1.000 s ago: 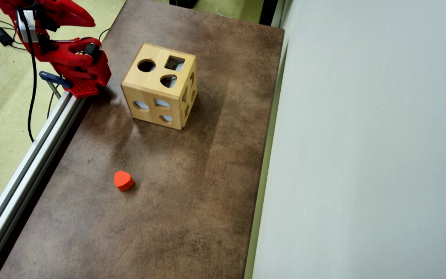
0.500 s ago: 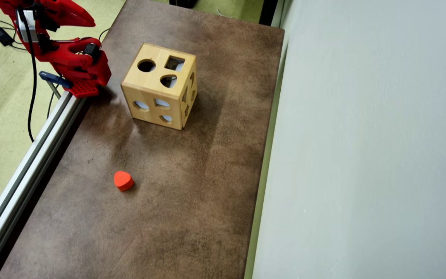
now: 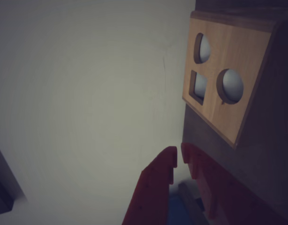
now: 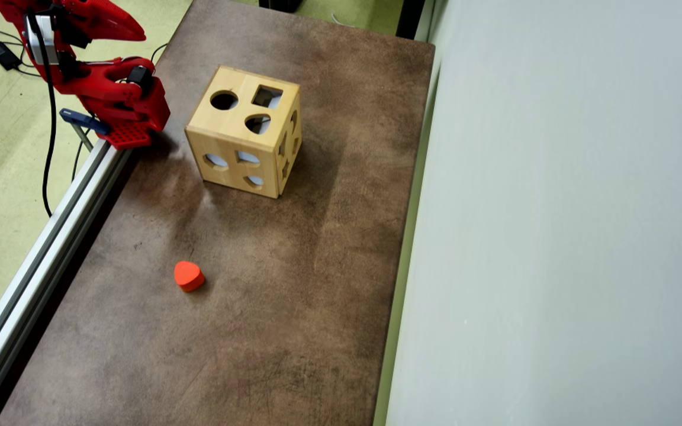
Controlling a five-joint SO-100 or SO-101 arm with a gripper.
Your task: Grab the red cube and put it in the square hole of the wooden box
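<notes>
Wooden box (image 3: pixel 228 79) cropped at wrist view's right edge

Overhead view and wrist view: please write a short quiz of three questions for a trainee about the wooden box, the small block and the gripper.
1. True or false: in the overhead view, the orange-red heart-shaped block lies on the table, apart from the wooden box.
2. Choose one: on the box's top face in the overhead view, the square hole is A) right of the round hole; B) left of it; C) on a side face.
3. Short answer: in the wrist view, does the gripper hold anything?

Key: 1 true. 2 A. 3 No; its fingertips are nearly together with nothing between them.
</notes>
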